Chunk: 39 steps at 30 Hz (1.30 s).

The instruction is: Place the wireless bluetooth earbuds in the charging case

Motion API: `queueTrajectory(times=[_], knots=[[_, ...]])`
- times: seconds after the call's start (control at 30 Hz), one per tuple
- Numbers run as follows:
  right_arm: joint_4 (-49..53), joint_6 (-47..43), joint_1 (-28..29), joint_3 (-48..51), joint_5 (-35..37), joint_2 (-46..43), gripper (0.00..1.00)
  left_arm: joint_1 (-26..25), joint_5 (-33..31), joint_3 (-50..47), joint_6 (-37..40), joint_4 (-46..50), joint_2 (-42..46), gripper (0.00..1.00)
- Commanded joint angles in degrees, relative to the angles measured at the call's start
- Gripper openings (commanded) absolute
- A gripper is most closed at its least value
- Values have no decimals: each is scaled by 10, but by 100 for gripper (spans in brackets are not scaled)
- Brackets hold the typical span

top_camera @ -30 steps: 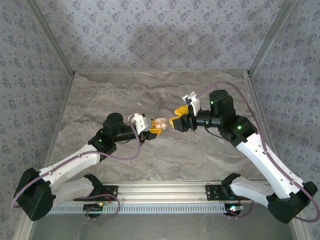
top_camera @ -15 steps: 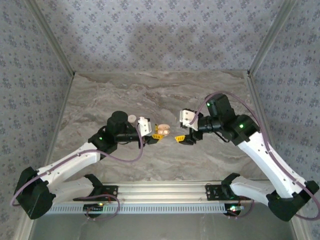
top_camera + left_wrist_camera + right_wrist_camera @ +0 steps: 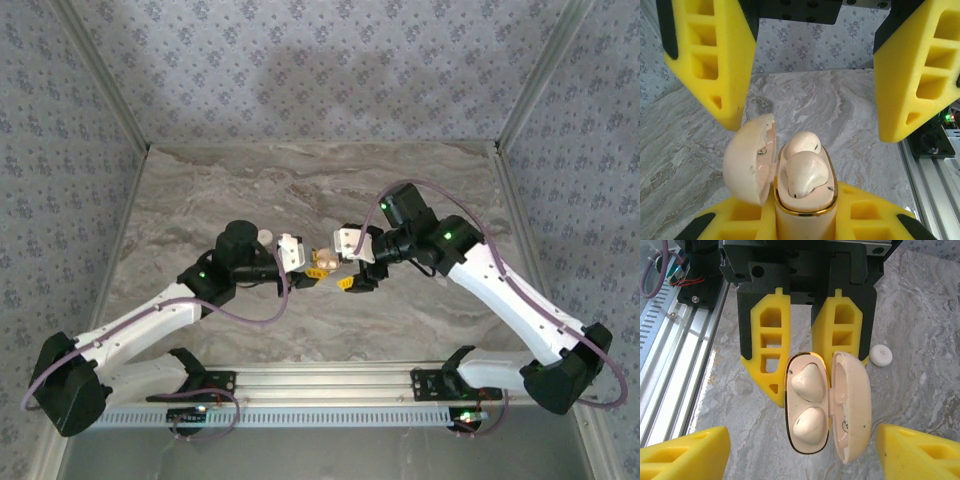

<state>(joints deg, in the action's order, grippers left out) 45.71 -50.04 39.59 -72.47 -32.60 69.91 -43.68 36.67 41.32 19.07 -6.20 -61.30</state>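
The charging case [image 3: 805, 227] sat at the lower centre of the left wrist frame. It was pinched between the left gripper's [image 3: 308, 263] yellow fingers [image 3: 747, 222], with its lid [image 3: 747, 160] open to the left. Both wireless bluetooth earbuds [image 3: 805, 172] lay seated in its hollow. The right gripper [image 3: 812, 125] stood spread wide across the top of that frame, apart from the case. In the right wrist frame, a small white disc [image 3: 881, 355] lay on the marble table [image 3: 920, 315], right of centre.
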Motion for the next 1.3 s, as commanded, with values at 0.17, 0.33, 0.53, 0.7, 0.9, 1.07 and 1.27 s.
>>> queueTrajectory(times=[0.17, 0.33, 0.53, 0.7, 0.9, 1.07, 1.27], knots=[[4, -16, 9, -22, -38, 14, 74, -6, 11, 18, 12, -6, -3, 13], [25, -17, 11, -26, -55, 9, 66, -6, 1, 16, 9, -12, -3, 13], [59, -15, 12, -21, -62, -19, 55, -7, -10, 12, 6, -17, -3, 13], [29, 13, 3, 11, -19, -62, 54, -7, -3, 11, 4, -21, -4, 13], [-47, 31, -4, 35, 23, -74, 52, -10, 3, 11, 5, -21, -2, 12], [-67, 22, -3, 35, 2, -55, 49, -10, 3, 11, 7, -21, 0, 12], [-63, 13, -1, 32, -31, -38, 44, -11, 4, 12, 7, -20, 0, 12]])
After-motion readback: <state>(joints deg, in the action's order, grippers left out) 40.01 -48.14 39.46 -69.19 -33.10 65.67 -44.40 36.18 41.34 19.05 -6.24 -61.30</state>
